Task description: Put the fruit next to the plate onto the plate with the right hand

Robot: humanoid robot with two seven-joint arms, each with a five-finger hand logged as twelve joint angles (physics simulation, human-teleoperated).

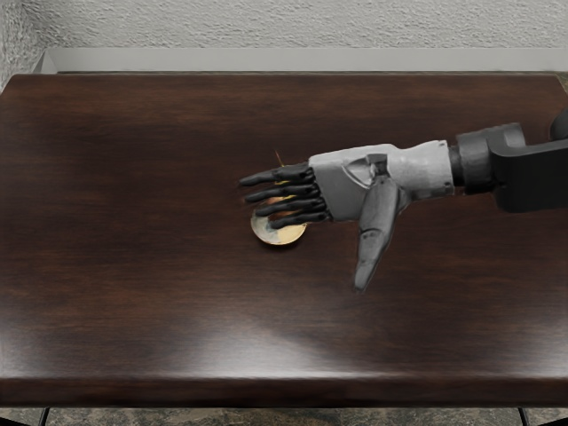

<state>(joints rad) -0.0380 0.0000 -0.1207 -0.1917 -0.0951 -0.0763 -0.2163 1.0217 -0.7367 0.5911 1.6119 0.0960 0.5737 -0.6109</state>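
Over the middle of the table hangs the right hand (342, 191), palm down, its arm coming in from the right edge. The four dark fingers (275, 178) lie straight and nearly parallel, pointing left with narrow gaps between them. The thumb (371, 241) sticks out away from them, toward the near edge. Nothing is pinched or wrapped, so the hand is spread flat and slack.

Right under the fingertips sits the plate (282, 236), a small tan disc. Only its near half shows, because the two lower fingers cover the far half. Between the upper fingers a yellow sliver shows, with a thin stalk-like line rising just behind the hand. This seems to be the fruit (282, 184), just beyond the plate's far rim. The fingers hide nearly all of it, so I cannot tell whether it touches the plate or the hand.

Behind the hand comes the grey wrist (417, 169), then a dark cuff and a black arm block (532, 173) at the right edge.

The table (133, 266) is dark brown wood with a soft sheen near its front edge. Apart from the plate and the hidden fruit, only the hand's faint shadow lies on it. Past the far edge a pale ledge (266, 59) runs below a rough white wall (266, 22). A strip of stone floor (266, 417) shows at the bottom.
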